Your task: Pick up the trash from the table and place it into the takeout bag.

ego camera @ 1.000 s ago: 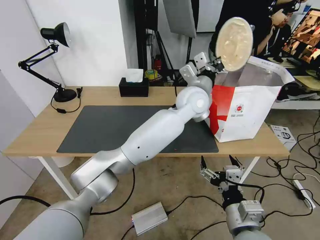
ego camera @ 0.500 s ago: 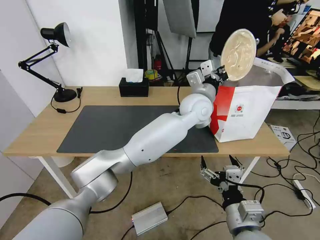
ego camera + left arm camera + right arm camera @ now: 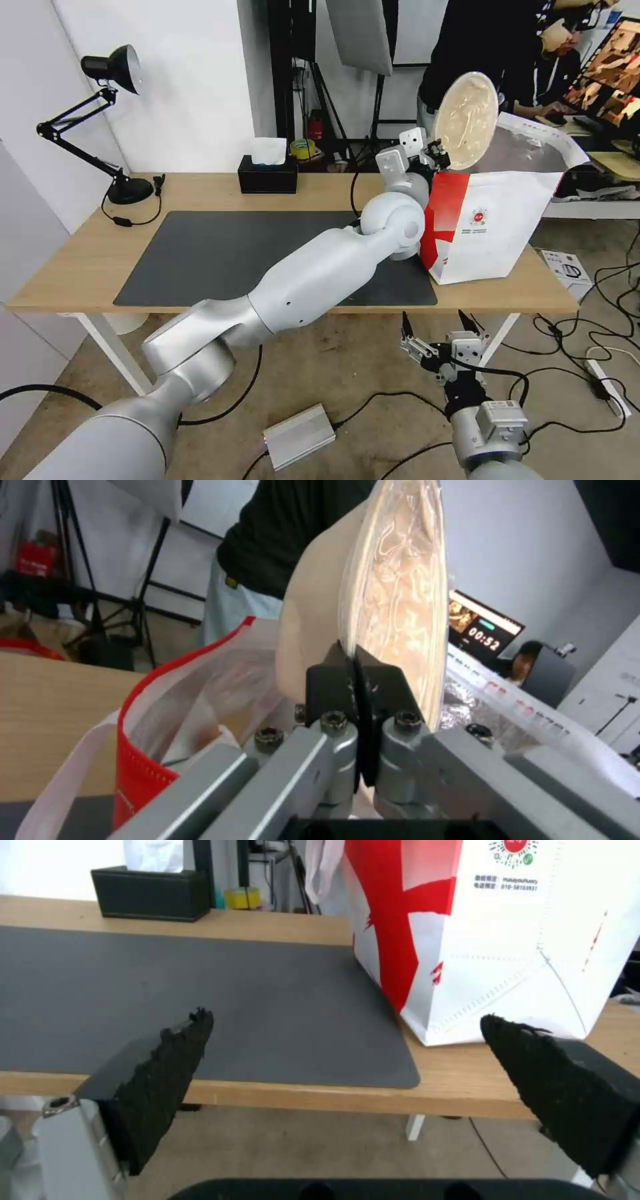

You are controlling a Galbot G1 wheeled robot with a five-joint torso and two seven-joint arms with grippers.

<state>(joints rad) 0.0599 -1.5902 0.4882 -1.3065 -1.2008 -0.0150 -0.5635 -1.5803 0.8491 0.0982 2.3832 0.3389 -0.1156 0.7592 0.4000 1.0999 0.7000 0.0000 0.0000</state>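
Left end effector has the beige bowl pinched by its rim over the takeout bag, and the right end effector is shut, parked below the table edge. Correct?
Almost. The right end effector is open, as the right wrist view shows, its pads wide apart. The rest holds: the left end effector pinches the beige bowl over the takeout bag.

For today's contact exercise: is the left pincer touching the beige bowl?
Touching. The left wrist view shows the left pincer clamped on the beige bowl's rim.

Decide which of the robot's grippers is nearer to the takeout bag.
Left. The left gripper holds the beige bowl right above the takeout bag; the right gripper waits open below the table edge.
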